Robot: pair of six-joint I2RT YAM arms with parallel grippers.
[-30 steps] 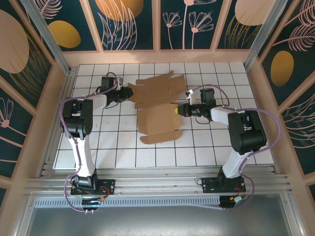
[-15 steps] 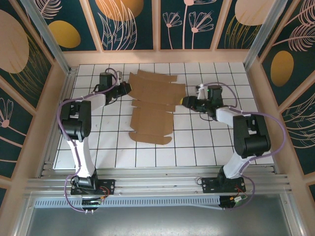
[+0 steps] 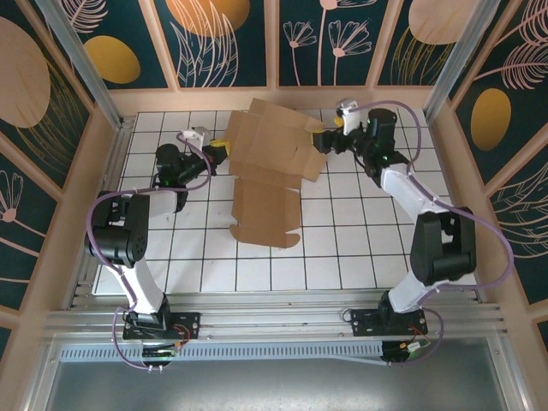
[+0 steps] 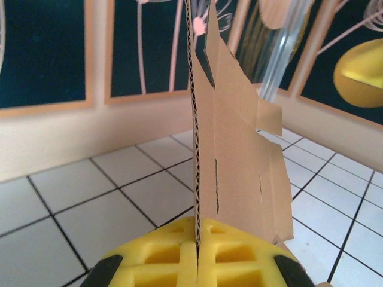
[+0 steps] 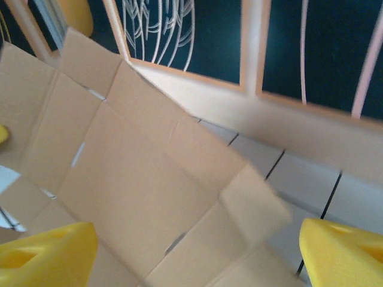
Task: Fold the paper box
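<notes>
Left gripper (image 4: 196,242) is clamping the left edge of the paper box (image 3: 272,167). The sheet is tilting up at its far half, near half on the counter (image 3: 368,240), long axis running near-to-far. Right gripper (image 3: 329,139) is hovering with fingers apart, just beside the right edge.

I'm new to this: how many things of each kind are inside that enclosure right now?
Paper box, an unfolded brown cardboard sheet: 1
Robot arms: 2, the left arm and the right arm
Tiled table: 1
Total: 4
</notes>
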